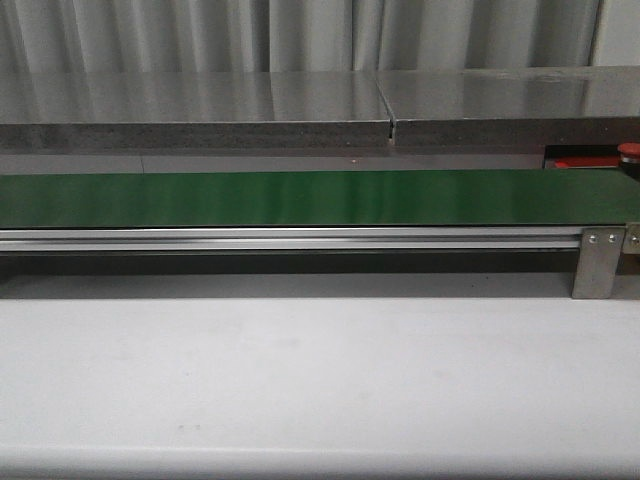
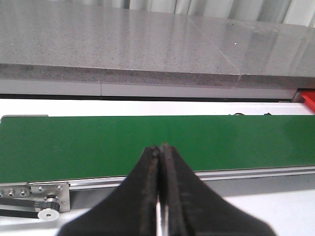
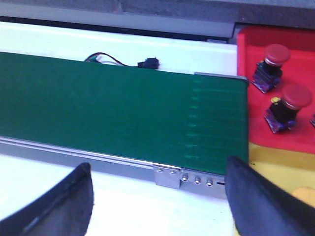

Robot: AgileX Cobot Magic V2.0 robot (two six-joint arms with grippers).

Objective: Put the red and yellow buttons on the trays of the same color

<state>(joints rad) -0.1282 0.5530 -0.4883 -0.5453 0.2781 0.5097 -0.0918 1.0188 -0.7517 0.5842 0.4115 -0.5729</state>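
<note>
Long green conveyor belt [image 1: 300, 198] bare; waiting step. Left claw [image 2: 161, 152] closed, empty; right claw [image 3: 157, 196] wide open, empty. Two glossy red-capped buttons [image 3: 275, 61] on red tray [image 3: 251, 54]; yellow tray [image 3: 275, 160] probably adjacent. Next: grasp arriving button.

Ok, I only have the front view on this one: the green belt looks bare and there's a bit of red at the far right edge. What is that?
Observer: The right wrist view shows a red tray past the end of the belt, with two red buttons standing on it.
Operator: Is there a yellow tray too?
Observer: Yes, a yellow tray borders the red one.
Operator: And the arms? I see neither.
Observer: The left gripper has its jaws shut on nothing; the right gripper has its jaws wide open and empty.
</note>
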